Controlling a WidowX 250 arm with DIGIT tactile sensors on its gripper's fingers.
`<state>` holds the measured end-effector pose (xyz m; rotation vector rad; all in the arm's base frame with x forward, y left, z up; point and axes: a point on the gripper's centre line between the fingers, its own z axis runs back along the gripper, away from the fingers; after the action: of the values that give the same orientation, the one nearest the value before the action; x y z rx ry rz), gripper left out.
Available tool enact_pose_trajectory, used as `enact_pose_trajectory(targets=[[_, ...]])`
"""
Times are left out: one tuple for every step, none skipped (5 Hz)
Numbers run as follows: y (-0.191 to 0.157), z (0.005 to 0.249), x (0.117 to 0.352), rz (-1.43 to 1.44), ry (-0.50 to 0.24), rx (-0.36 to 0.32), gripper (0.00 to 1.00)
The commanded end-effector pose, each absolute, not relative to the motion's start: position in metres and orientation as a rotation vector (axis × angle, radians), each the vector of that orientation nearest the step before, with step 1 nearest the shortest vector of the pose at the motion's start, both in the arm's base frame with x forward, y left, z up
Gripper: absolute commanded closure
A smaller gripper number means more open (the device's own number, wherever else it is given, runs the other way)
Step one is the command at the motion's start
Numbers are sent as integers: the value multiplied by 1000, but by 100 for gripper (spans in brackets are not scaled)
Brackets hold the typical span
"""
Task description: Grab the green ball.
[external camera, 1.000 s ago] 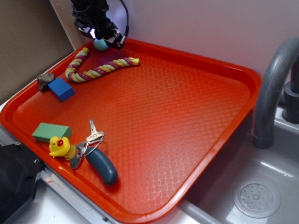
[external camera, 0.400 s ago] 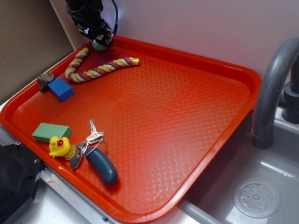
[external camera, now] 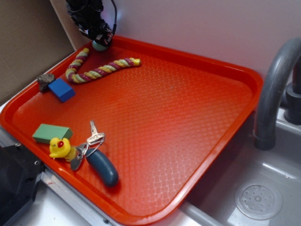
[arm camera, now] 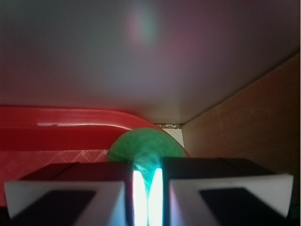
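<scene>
The green ball (external camera: 99,45) sits in the far left corner of the red tray (external camera: 197,61), just past the end of the rope toy. My gripper (external camera: 100,41) comes down on it from above, black body over it. In the wrist view the green ball (arm camera: 146,145) bulges out beyond the two fingers, which are drawn close together and pinch its near side; my gripper (arm camera: 146,176) is shut on it. The ball's lower half is hidden behind the fingers (arm camera: 89,181).
A striped rope toy (external camera: 101,68), blue block (external camera: 61,89) and grey stone (external camera: 45,80) lie near the ball. A green block (external camera: 52,133), yellow duck (external camera: 60,148) and blue-handled tool with keys (external camera: 101,167) sit at the front. Walls close behind; faucet (external camera: 275,89) at right.
The gripper has shifted a little left and back toward the corner and its wrist has turned, with the ball staying between its fingers. Over the last half second the gripper moved a little left.
</scene>
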<state>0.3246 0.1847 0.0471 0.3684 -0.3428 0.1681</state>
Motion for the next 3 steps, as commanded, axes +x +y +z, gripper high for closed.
enact_pose_trajectory(targets=[[202, 83, 321, 262, -365, 421, 100], [162, 127, 308, 323, -298, 329, 100], [124, 179, 285, 356, -289, 211, 100]])
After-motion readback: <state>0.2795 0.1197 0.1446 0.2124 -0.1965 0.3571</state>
